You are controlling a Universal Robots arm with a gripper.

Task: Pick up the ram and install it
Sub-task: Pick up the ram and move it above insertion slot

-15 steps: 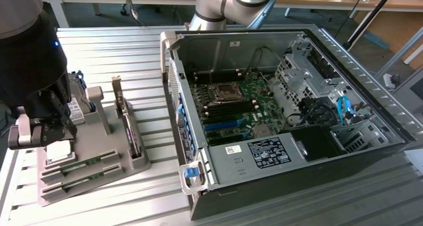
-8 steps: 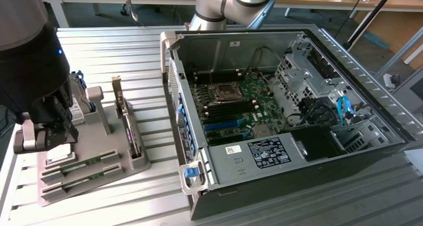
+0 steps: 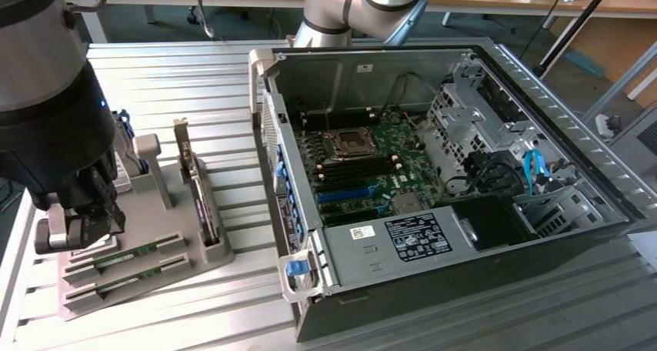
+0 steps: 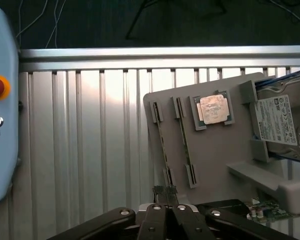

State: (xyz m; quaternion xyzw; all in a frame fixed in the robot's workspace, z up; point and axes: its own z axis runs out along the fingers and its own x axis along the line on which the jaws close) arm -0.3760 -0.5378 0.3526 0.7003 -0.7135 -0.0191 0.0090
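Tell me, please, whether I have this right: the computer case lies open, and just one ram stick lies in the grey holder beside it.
Not quite: the exterior view shows two in the grey holder, one ram stick and a second ram stick alongside it. The computer case does lie open beside it.

Two alike RAM sticks are seen: long, narrow, thin green boards studded with small dark chips. Both are stood on a long edge in parallel slots of the grey holder (image 3: pixel 165 212), side by side and just apart, neither lifted out.

The outer RAM stick (image 3: pixel 135 275) is set nearest the holder's free edge, and the inner RAM stick (image 3: pixel 123 256) just beside it, further in.

In the wrist view both are shown edge-on from above as thin dark lines, the outer RAM stick (image 4: pixel 162 145) and the inner RAM stick (image 4: pixel 185 142). Each is gripped at both ends by small grey clips.
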